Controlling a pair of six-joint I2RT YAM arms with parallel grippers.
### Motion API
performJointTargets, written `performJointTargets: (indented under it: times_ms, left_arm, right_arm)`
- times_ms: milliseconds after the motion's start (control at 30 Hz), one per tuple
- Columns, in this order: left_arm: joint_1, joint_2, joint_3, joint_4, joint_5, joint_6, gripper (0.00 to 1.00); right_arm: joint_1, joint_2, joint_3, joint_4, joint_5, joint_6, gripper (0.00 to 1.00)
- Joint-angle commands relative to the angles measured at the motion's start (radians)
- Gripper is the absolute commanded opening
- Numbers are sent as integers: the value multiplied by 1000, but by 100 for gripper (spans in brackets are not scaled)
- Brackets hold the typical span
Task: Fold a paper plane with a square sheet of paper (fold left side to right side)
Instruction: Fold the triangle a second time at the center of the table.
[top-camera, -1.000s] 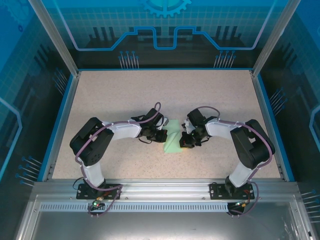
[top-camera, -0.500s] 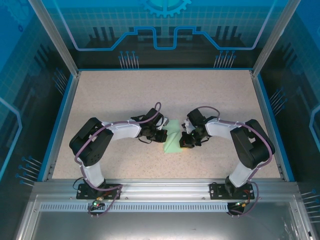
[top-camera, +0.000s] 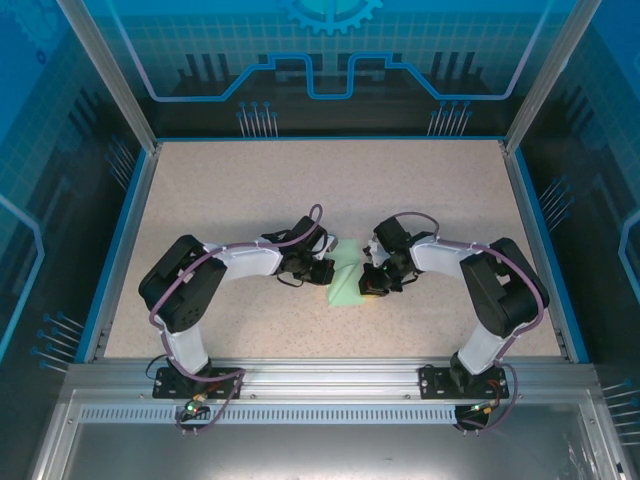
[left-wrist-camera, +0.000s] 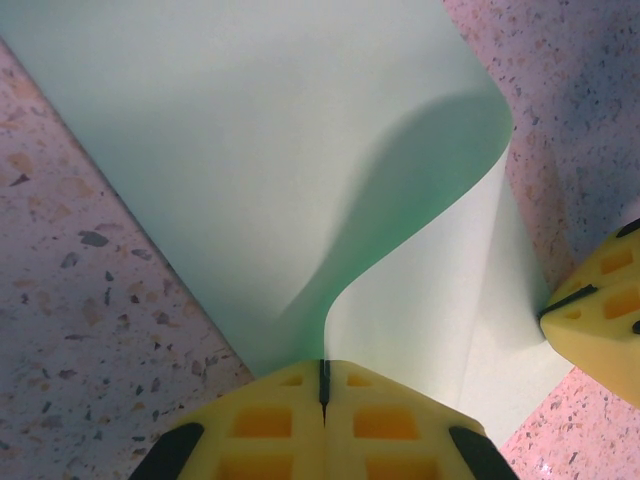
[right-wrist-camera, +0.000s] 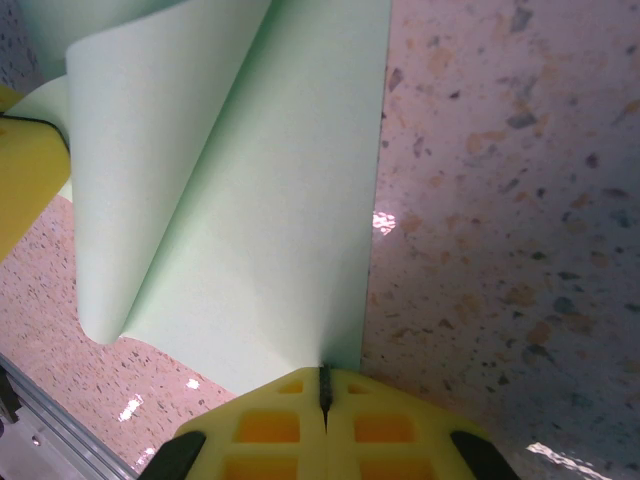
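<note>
The square sheet of paper (top-camera: 346, 286), pale mint green, lies on the speckled table between both arms as a narrow strip. In the left wrist view the sheet (left-wrist-camera: 250, 150) curls up in a loose loop, and my left gripper (left-wrist-camera: 322, 372) is shut on its near edge. My left gripper (top-camera: 326, 273) sits at the strip's left side in the top view. My right gripper (top-camera: 368, 283) sits at the right side. In the right wrist view my right gripper (right-wrist-camera: 323, 382) is shut on the sheet (right-wrist-camera: 270, 230) near its right edge, and a flap rolls over to the left.
The speckled table (top-camera: 300, 190) is bounded by a blue rim and glass walls. The right gripper's yellow finger (left-wrist-camera: 600, 310) shows beside the paper in the left wrist view. The left gripper's yellow finger (right-wrist-camera: 25, 180) shows at the left edge of the right wrist view.
</note>
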Motion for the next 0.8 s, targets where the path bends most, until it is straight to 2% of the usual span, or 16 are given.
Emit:
performJointTargets:
  times_ms: [0, 533, 767]
  left_arm:
    - [11, -4, 33, -17, 5, 26, 3]
    - [12, -77, 1, -20, -2, 32, 3]
    - [11, -51, 4, -22, 1, 37, 3]
  right_arm:
    - [16, 34, 8, -37, 27, -13, 5]
    - [16, 32, 7, -37, 28, -14, 5]
    - [16, 34, 7, -37, 26, -13, 5]
